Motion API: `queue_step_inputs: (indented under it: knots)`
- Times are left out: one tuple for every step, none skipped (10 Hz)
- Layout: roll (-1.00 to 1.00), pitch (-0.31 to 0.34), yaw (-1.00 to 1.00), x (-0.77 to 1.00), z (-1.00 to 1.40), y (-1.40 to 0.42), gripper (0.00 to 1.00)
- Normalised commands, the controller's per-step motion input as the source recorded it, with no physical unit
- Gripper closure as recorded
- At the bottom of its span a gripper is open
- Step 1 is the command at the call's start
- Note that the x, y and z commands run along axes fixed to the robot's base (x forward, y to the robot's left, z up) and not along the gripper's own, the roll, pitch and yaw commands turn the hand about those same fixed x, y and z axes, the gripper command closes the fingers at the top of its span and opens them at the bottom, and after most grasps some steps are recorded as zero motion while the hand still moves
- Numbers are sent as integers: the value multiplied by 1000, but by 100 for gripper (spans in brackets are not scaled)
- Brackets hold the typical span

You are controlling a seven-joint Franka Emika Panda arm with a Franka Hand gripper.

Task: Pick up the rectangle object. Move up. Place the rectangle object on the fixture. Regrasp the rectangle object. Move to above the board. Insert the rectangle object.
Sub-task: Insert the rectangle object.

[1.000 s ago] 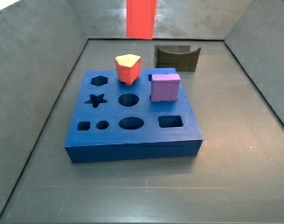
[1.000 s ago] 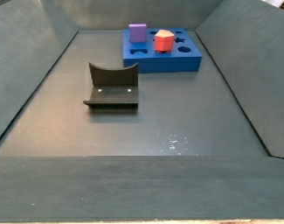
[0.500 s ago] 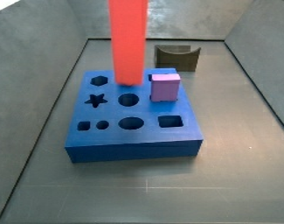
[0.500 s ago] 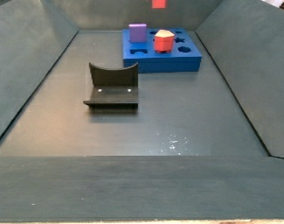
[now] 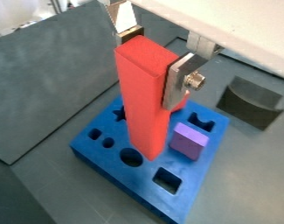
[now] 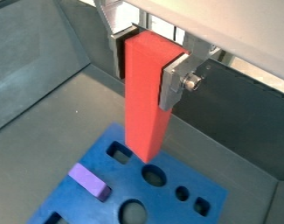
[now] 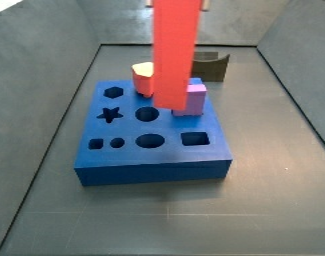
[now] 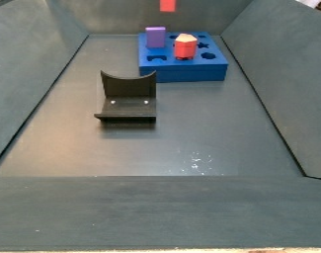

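My gripper [image 5: 152,57] is shut on the top of the rectangle object [image 5: 144,105], a long plain red block that hangs upright; this also shows in a wrist view [image 6: 147,96]. In both side views the block [image 7: 174,50] [image 8: 167,5] runs out of the frame's upper edge and only the gripper's fingertips just show in one of them. The block's lower end hangs well above the blue board [image 7: 151,160] [image 8: 202,67], over its middle holes. The board also shows in both wrist views [image 5: 109,149] [image 6: 121,188]. The dark fixture [image 8: 125,99] [image 5: 252,101] [image 7: 212,65] stands apart from the board, with nothing on it.
A purple cube [image 7: 192,98] [image 8: 155,38] [image 5: 189,140] [image 6: 89,181] and a short red-orange prism [image 8: 187,44] [image 7: 142,75] stand in the board. Grey walls close in the floor on all sides.
The red block has come from the back wall to over the board, then shifted sideways toward the purple cube. The cube, prism and fixture have not moved.
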Motion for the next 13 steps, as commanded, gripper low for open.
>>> queue_step_inputs:
  knots:
    - [-23,0,-154,731,-131,69,100]
    - [33,0,0,669,-254,0,100]
    - [64,0,0,634,-340,0,100]
    - [26,0,-6,646,-323,29,100]
    - [40,0,0,637,-269,26,100]
    - [74,6,0,591,-331,0,100]
    - [151,0,0,489,-643,0,100]
    - [161,0,14,429,-926,0,100]
    - [126,0,203,420,-866,31,100]
    - [53,0,386,314,-743,111,100]
    - [51,0,534,246,-754,94,100]
    - [61,0,691,266,-694,163,100]
    - [74,23,780,234,-614,123,100]
